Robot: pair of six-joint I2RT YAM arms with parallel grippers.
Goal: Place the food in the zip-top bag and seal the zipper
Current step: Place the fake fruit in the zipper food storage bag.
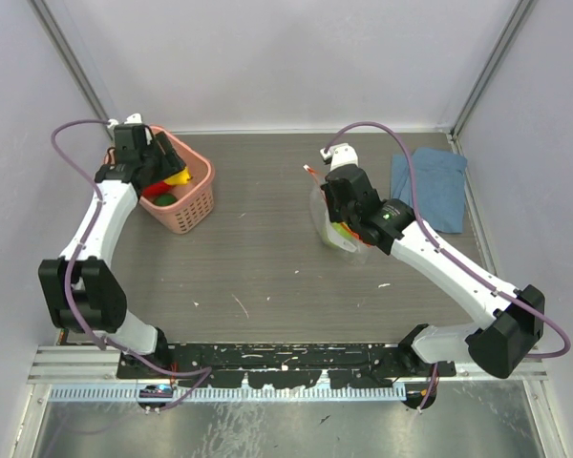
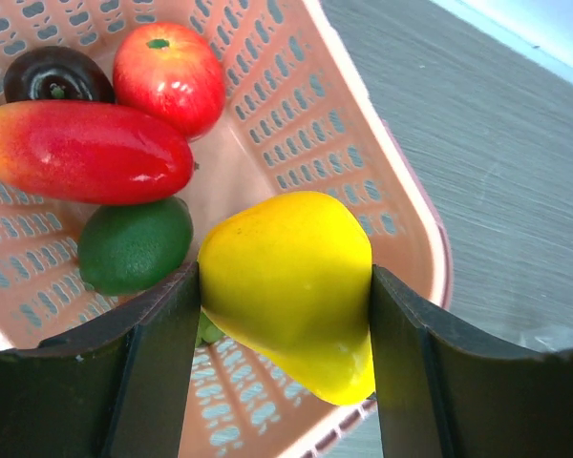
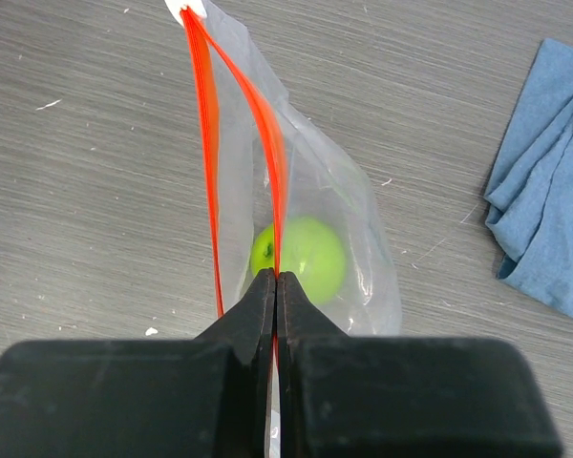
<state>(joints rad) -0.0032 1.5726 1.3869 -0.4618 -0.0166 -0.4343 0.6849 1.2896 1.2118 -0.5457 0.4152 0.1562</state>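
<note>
From above and behind, one camera takes in the whole table point(image 1: 267, 277). Wrist cameras sit close: left over the basket point(image 2: 363, 143), right over the bag point(image 3: 363, 272), both visible overhead.

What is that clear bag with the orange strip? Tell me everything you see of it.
The clear bag is thin crinkly plastic, over the table's right half. Its orange-red zipper strips stand parted, meeting at a white slider. A green fruit shows inside. The right arm's fingers pinch one strip near its middle.
</note>
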